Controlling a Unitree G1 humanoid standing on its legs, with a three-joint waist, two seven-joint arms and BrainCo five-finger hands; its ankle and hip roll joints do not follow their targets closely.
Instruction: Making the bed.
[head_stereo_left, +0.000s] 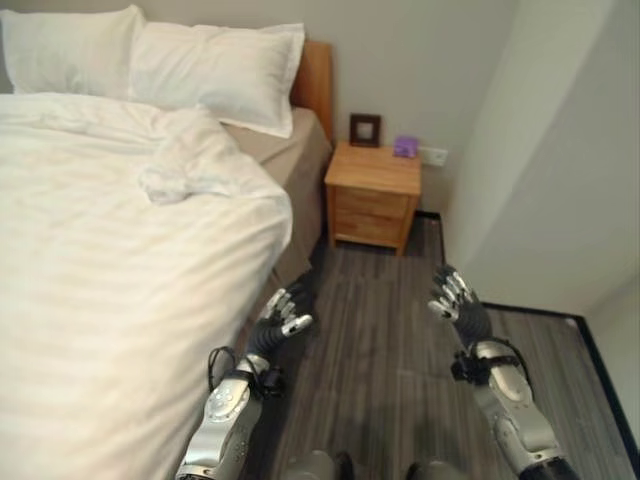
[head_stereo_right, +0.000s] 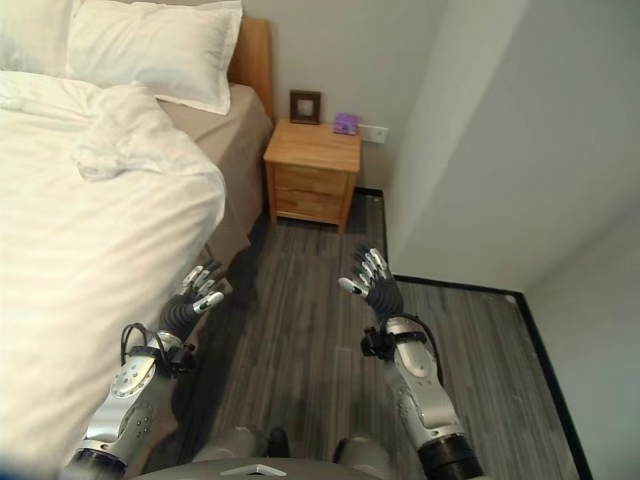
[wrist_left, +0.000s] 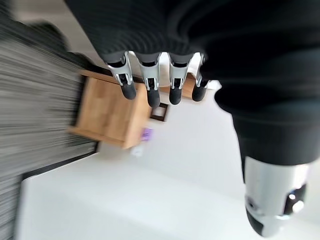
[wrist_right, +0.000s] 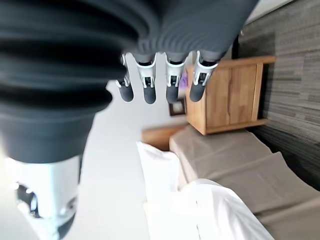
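A bed with a white duvet fills the left of the head views. The duvet's top corner is bunched and folded back, baring the beige sheet near the two white pillows. My left hand hangs open beside the bed's side edge, well above the floor, holding nothing. My right hand is open too, raised over the floor about a forearm's length to the right. In the right wrist view its fingers are straight, with the pillow and sheet beyond.
A wooden nightstand stands by the headboard, carrying a small dark frame and a purple object. A white wall closes the right side. Dark wood floor runs between bed and wall.
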